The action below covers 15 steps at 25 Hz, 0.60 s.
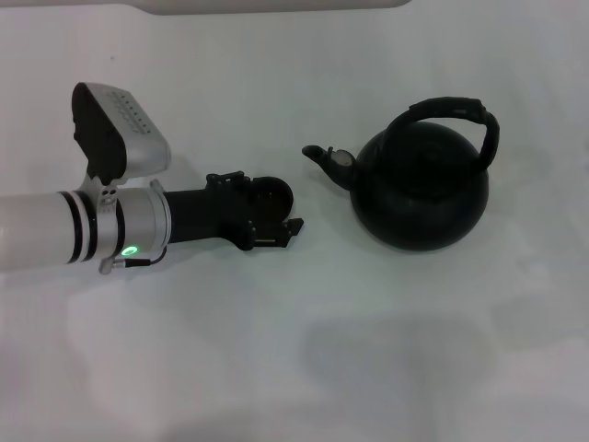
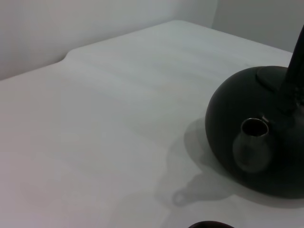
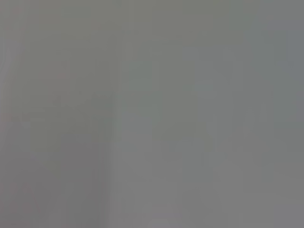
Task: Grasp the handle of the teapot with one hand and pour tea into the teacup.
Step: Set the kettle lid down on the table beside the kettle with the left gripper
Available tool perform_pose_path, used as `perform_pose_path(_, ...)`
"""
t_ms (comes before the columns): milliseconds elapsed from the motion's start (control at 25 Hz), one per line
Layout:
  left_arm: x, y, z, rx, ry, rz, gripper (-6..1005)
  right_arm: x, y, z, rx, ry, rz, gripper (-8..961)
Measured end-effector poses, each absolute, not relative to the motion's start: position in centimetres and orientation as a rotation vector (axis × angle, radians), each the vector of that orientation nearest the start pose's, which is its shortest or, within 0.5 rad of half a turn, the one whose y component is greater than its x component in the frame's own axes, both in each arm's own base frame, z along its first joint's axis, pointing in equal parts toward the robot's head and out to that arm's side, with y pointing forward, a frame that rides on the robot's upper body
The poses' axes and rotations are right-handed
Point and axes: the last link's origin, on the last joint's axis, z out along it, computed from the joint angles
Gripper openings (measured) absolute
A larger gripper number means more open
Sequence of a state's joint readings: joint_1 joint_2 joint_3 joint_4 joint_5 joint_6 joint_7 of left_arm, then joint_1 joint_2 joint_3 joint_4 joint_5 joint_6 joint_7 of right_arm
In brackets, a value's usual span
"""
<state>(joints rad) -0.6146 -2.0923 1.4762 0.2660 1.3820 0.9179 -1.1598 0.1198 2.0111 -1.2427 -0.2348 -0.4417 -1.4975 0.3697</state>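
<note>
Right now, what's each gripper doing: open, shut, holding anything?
Left gripper: open around the teacup, lower than the teapot spout; grip not confirmed.
Right gripper: not in view.

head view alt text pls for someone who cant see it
A round black teapot stands on a white table, its arched handle up and its spout pointing at the left gripper. That gripper reaches in from the left with its fingers around a small black teacup. The right arm is out of view.
</note>
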Motion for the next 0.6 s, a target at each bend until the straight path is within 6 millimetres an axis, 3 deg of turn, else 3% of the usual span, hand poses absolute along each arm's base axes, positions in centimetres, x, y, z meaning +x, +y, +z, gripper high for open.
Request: perform_pose_path(600,-28.0,32.2,-9.8,-2.651,-0.613,-0.365,874,37.3,23.4,5.2,-1.639,0.355,0.776,709)
